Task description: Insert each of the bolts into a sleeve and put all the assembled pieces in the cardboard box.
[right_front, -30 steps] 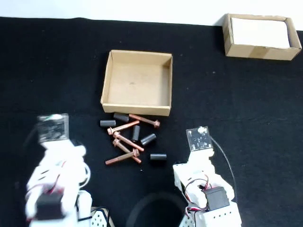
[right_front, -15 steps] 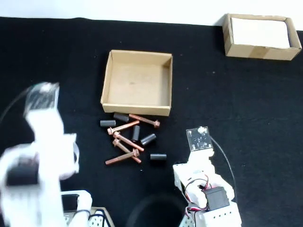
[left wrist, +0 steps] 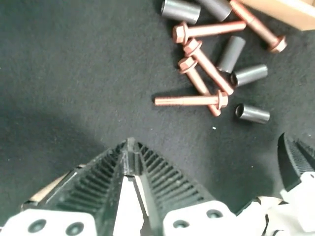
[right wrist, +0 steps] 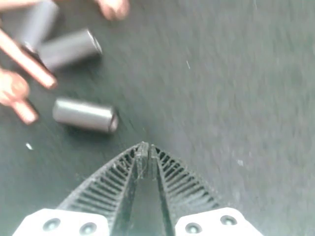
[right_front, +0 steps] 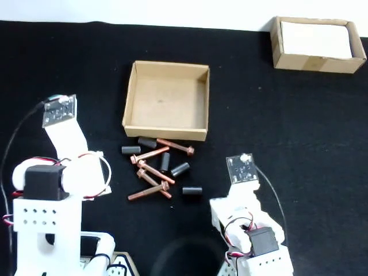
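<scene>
Several copper bolts and several dark sleeves lie loose in a pile just in front of the open cardboard box, which holds nothing. My left arm stands left of the pile. Its gripper is shut with nothing in it, short of the pile. My right arm sits right of the pile. Its gripper is shut with nothing in it, close to one sleeve, with another sleeve beyond.
A second cardboard box with a white sheet inside stands at the far right corner. Black cloth covers the table, with open room on both sides of the pile. Part of the right arm shows in the left wrist view.
My left arm has turned its gripper and raised it a little. The right arm, bolts and sleeves have not moved.
</scene>
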{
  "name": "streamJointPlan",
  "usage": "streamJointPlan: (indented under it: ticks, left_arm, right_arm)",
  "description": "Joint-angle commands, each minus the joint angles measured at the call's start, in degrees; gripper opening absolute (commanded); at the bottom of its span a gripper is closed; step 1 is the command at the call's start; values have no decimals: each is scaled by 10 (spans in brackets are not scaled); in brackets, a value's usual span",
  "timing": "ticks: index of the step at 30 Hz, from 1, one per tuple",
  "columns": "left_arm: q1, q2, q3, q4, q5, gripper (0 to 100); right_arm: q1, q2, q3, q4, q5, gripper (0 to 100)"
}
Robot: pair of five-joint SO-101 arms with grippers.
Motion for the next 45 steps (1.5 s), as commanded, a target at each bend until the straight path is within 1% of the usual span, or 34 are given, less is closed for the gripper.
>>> streamJointPlan:
  ticks: [1, 4, 6, 7, 9, 10, 12, 14, 16, 18, 21, 23, 27, 29, 32, 34, 36, 38, 40, 42, 45]
  left_arm:
    - [7, -1, 15, 2, 4, 10]
    - [1, 0, 20, 1, 4, 11]
    - [-20, 0, 19, -20, 4, 11]
    - [-36, 1, 21, -42, 4, 11]
    - [-68, 3, 22, -84, 4, 11]
    - [-79, 4, 22, -101, 5, 11]
    - [-87, 19, 22, -112, 21, 11]
    - [-88, 58, 22, -112, 62, 11]
    - [-89, 106, 22, -112, 91, 18]
    - [-89, 145, 16, -113, 108, 46]
    - [-89, 174, 4, -113, 134, 106]
    - [-86, 179, 6, -113, 138, 145]
    - [-86, 182, 7, -113, 138, 207]
    - [-89, 182, 16, -114, 138, 236]
    - [-94, 179, 51, -116, 137, 290]
    - [-96, 182, 80, -120, 137, 332]
    - [-99, 181, 113, -156, 142, 371]
    - [-110, 178, 154, -208, 175, 400]
    - [-121, 178, 190, -260, 190, 425]
    - [-123, 178, 218, -302, 193, 444]
    - [-127, 178, 240, -338, 193, 454]
  right_arm:
    - [6, -6, 71, -67, -4, 9]
    - [45, -6, 31, -94, -5, 22]
    - [54, -4, 20, -102, -4, 91]
    - [54, 0, 16, -95, -4, 144]
    - [54, 0, -12, -57, -4, 240]
    - [51, 1, -34, -29, -4, 271]
    - [48, 4, -82, 19, -2, 279]
    - [33, 35, -139, 68, 4, 276]
    - [26, 105, -208, 111, 46, 276]
    - [25, 208, -282, 145, 84, 273]
    - [23, 383, -423, 197, 91, 264]
    - [21, 485, -516, 238, 92, 250]
    - [-7, 640, -670, 298, 95, 240]
    - [-37, 701, -725, 313, 135, 238]
    - [-109, 783, -760, 320, 203, 238]
    - [-150, 833, -774, 331, 282, 238]
    - [-177, 876, -782, 333, 358, 238]
    - [-182, 918, -790, 332, 417, 238]
    - [-182, 960, -808, 330, 457, 238]
    - [-179, 1000, -834, 330, 480, 238]
    - [-179, 1052, -874, 329, 488, 238]
